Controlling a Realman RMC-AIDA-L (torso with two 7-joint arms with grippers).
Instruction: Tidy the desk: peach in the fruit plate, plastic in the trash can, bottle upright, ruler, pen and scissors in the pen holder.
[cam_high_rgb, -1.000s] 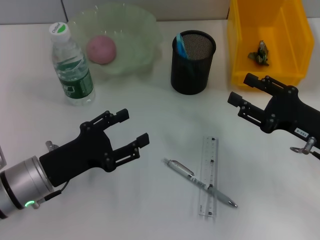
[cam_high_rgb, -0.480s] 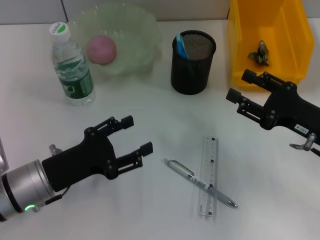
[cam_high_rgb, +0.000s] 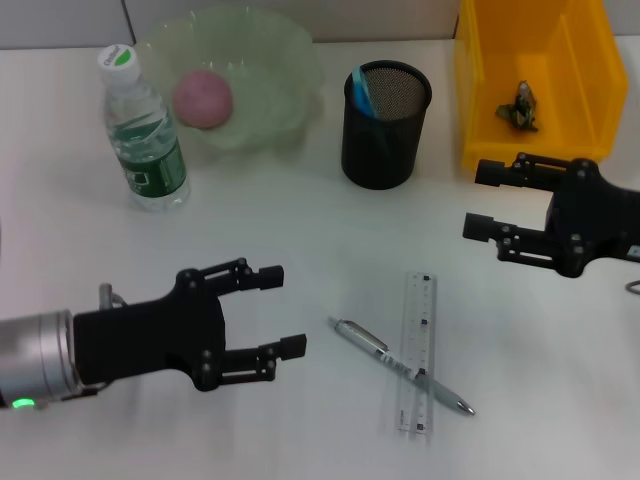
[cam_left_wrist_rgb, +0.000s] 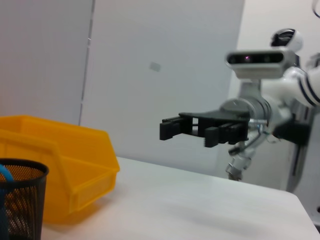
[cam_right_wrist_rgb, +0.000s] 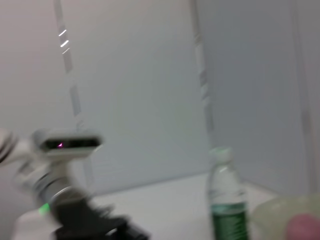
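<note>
Pen (cam_high_rgb: 400, 366) lies across the ruler (cam_high_rgb: 418, 352) on the bench (cam_high_rgb: 300, 230), uncollected. Left pincer (cam_high_rgb: 278, 311) hovers beside them, spread wide and empty, likely for pickup; right pincer (cam_high_rgb: 481, 199) waits wide by the bin (cam_high_rgb: 480, 110)

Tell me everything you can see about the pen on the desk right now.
The pen is a slim silver-grey ballpoint with a metal clip near its upper end and a pointed tip at its lower end. It lies flat on the white desk, slanted, crossing over the clear ruler and resting on it. Neither gripper touches it: the left gripper is open beside it, the right gripper open farther off.
</note>
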